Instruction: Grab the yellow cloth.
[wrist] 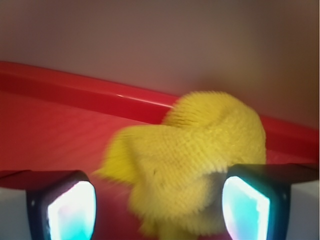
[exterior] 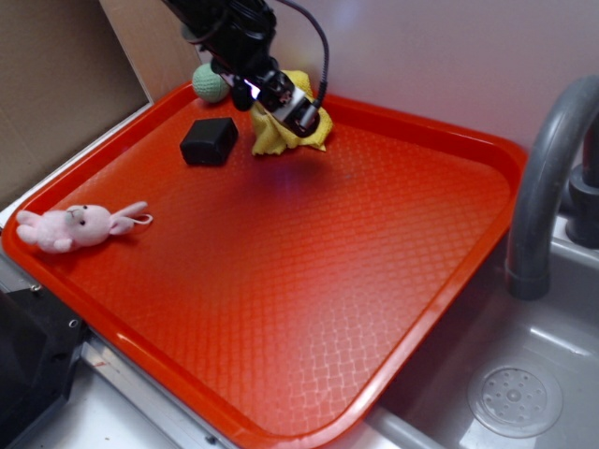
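Exterior view gives you the red tray (exterior: 393, 281) filling most of the worktop, with the yellow cloth (exterior: 281, 134) bunched up near its far rim. Your gripper (exterior: 281, 101) sits right over that cloth, its black body and cable covering the upper part of the fabric, so from here you cannot tell how far the fingers stand apart. Just left of the cloth you have a black block (exterior: 209, 140) resting on the tray, close to the fabric but with a thin strip of red showing between them. Behind the block, at the tray's far rim, a green ball (exterior: 208, 84) is partly hidden by the arm. Well apart from all this, near the tray's left edge, a pink plush bunny (exterior: 77, 225) lies on its side. Off to the right you see a grey faucet (exterior: 543, 178) and a sink (exterior: 524, 374) with its drain.

Wrist view shows you more. The yellow cloth (wrist: 192, 165) is crumpled into a lump against the tray rim (wrist: 90, 92), and your two fingertips (wrist: 247, 202) stand wide apart, one on each side. The right one overlaps the cloth's edge; the left one has bare red tray between it and the fabric. The fingers straddle the lump without squeezing it.
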